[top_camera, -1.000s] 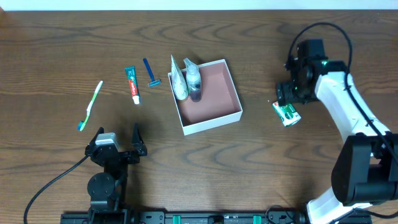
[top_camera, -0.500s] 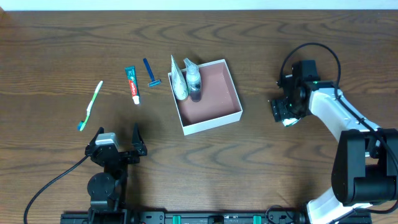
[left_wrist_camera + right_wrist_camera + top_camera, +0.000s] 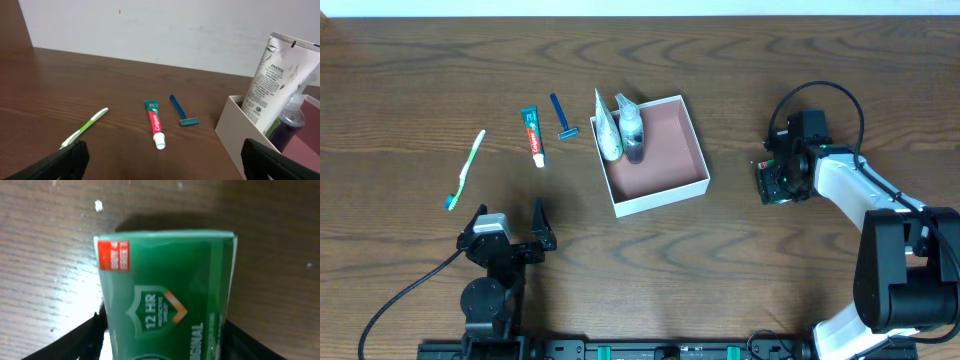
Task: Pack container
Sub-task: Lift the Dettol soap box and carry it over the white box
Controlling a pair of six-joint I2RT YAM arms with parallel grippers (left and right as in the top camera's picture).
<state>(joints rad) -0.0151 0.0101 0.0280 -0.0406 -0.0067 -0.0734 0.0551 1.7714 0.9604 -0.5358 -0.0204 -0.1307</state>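
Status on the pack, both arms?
Left gripper open. Right gripper straddling green box, grip unconfirmed. Container holds Pantene tube, bottle. Nothing in the way.

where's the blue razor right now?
In the overhead view the blue razor lies outside the container, just off its left side, between it and the toothpaste tube.

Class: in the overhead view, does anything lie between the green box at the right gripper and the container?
Nothing visible does: only bare table separates the green box from the container.
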